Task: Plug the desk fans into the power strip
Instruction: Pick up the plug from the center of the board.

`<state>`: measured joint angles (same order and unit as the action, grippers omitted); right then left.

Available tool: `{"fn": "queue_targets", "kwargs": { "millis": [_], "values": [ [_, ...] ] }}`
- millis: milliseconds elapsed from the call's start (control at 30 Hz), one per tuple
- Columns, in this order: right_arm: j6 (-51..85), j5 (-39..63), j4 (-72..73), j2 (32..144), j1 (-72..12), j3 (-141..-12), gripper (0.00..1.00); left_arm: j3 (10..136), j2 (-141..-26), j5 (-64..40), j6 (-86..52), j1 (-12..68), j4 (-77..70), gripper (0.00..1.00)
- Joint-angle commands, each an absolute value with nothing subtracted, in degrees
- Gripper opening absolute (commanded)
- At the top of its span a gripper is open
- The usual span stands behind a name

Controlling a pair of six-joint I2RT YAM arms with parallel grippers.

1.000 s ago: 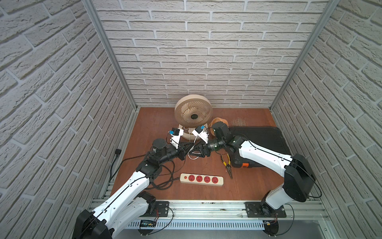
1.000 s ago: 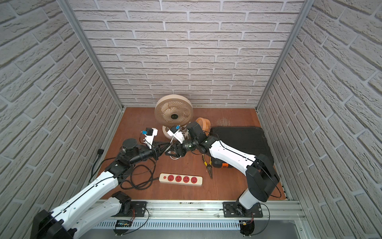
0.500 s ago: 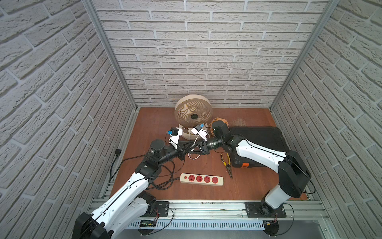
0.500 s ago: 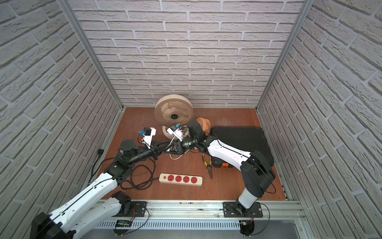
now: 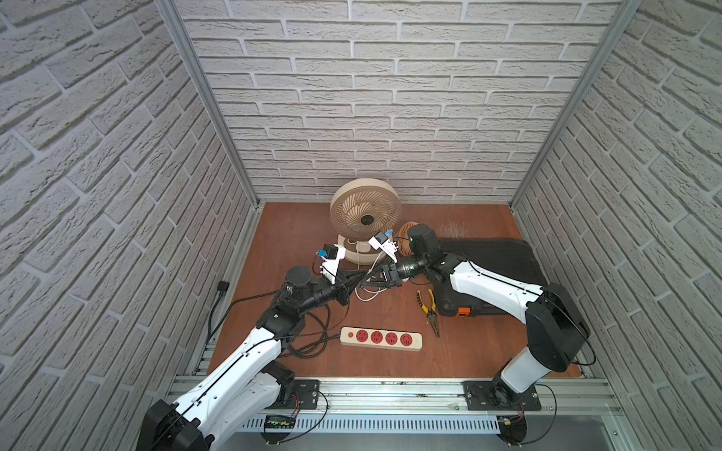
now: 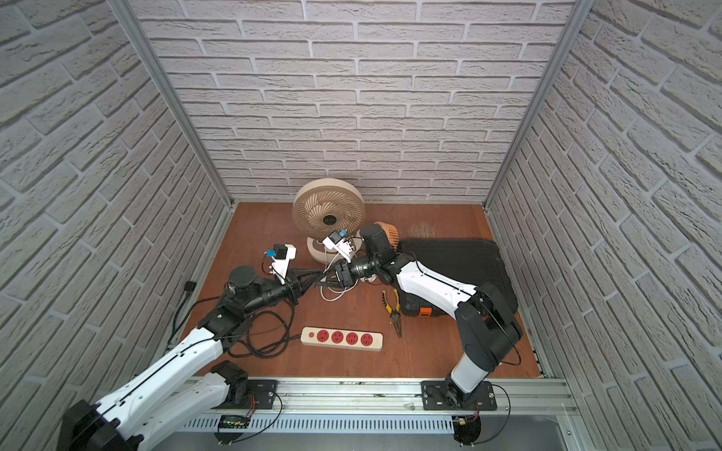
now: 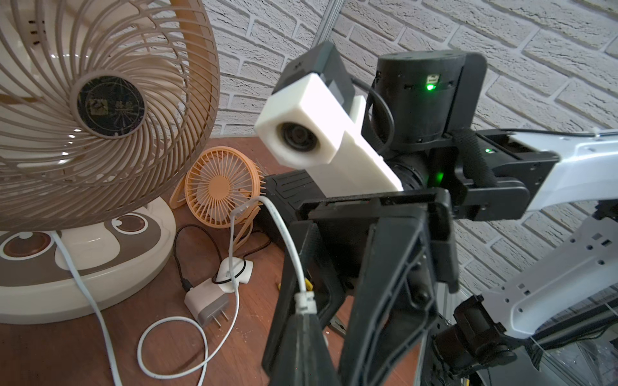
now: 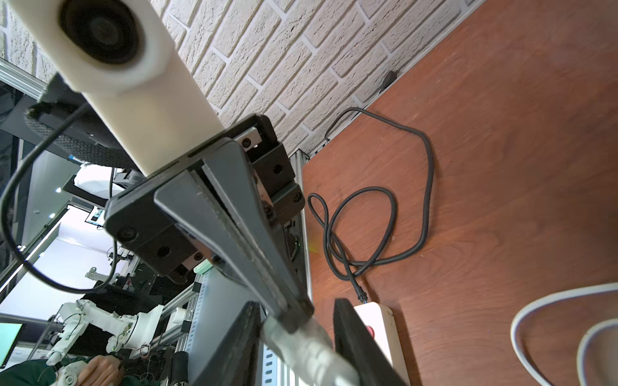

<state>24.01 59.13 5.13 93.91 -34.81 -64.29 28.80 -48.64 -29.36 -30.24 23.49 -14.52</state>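
The beige desk fan stands at the back, and its white cord loops over the table. In front of it both grippers meet tip to tip above the table. My left gripper is shut on the cord's plug end. Around that plug stands my right gripper, its jaws apart, with a gap showing on one side. The cream power strip with red sockets lies flat near the front edge, below the grippers, sockets up.
A small orange fan with a black cord and a white adapter sits beside the desk fan. Yellow-handled pliers and a black case lie to the right. The strip's black cord coils at the left.
Both grippers stay together in front of the fan. The right gripper has shifted slightly back and to the right, and its jaws have narrowed around the plug. The left gripper has closed fully.
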Motion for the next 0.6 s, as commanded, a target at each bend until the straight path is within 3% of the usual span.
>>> {"fn": "queue_targets", "kwargs": {
  "millis": [0, 233, 433, 567],
  "values": [
    [26.09, 60.99, 10.16, 91.66, -34.48, -62.72, 0.34, 28.16, -48.25, -30.02, -30.12, 23.73, -17.23, 0.00],
    [27.38, 61.28, 11.91, 91.93, -33.64, -61.96, 0.08, 28.06, -46.19, -26.05, -30.19, 23.72, -12.87, 0.00],
    [27.55, 59.40, 9.79, 91.85, -33.32, -62.67, 0.03, 23.91, -42.89, -24.97, -33.00, 23.80, -14.13, 0.49],
    [29.59, 57.65, 9.68, 91.93, -33.31, -63.10, 0.03, 22.43, -41.68, -25.27, -33.75, 23.87, -14.37, 0.58]
  ]
}}
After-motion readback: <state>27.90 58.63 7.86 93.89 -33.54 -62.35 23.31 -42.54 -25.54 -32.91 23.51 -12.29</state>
